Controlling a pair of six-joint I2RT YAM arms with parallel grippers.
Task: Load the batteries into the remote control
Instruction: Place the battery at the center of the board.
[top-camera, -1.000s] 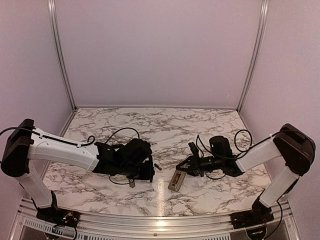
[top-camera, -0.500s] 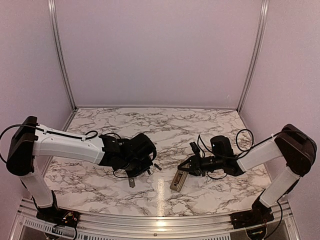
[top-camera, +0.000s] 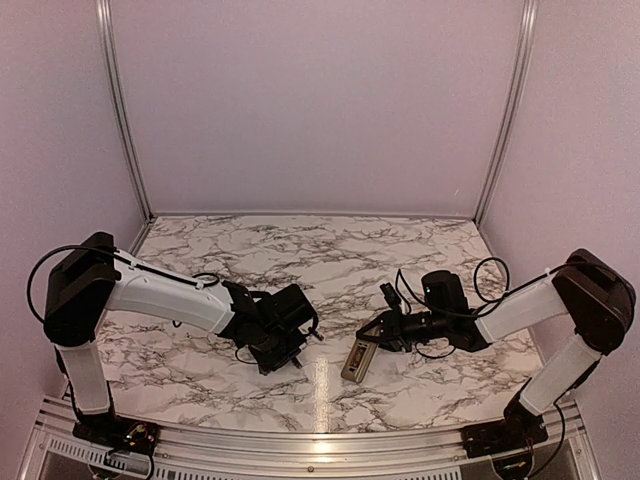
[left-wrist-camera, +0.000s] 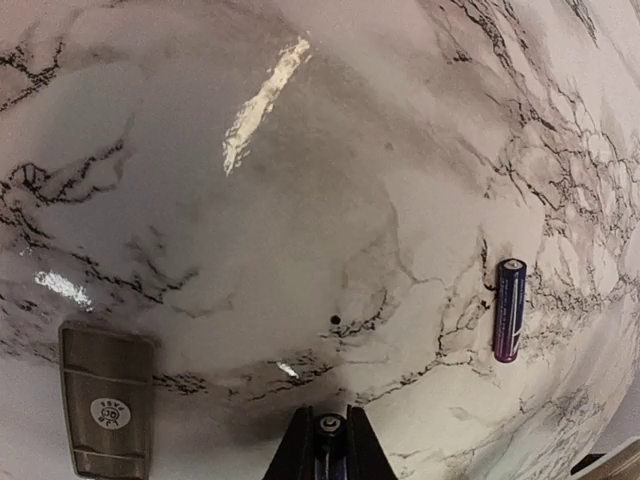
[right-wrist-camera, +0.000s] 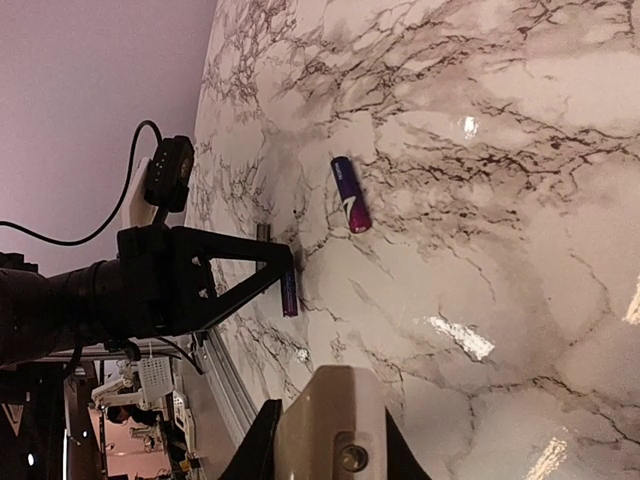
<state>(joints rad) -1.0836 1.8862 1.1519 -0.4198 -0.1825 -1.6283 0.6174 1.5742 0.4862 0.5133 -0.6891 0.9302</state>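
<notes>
So the right gripper (right-wrist-camera: 330, 455) had its fingers (right-wrist-camera: 256, 450) clenched on one end of the remote control (top-camera: 354, 361). In the top view the far end of the remote sat pinched between the fingertips, and the rest stuck out at a slant toward the near edge of the marble table (top-camera: 250, 250), tan-grey side facing up. From the right wrist cam you only got the pale end of it wedged between the two dark fingers, with a little round hole showing. Couldn't really tell whether the free end was touching the tabletop or hovering just over it. The left gripper (left-wrist-camera: 328, 450) sat well apart from the remote, over to its left, and was clamped on a purple battery, call it the gripped battery (right-wrist-camera: 288, 293). Its own wrist cam showed just the battery's end cap poking out between the fingertips, while the right wrist cam showed it hanging from the fingertips close to the marble. A second one, the loose battery (left-wrist-camera: 508, 310), lay flat on the table by itself, roughly between the two grippers and touching neither. Also spotted a tan-grey battery cover (left-wrist-camera: 105, 415) with a round sticker, lying flat on the table near the left gripper and apart from the remote.
</notes>
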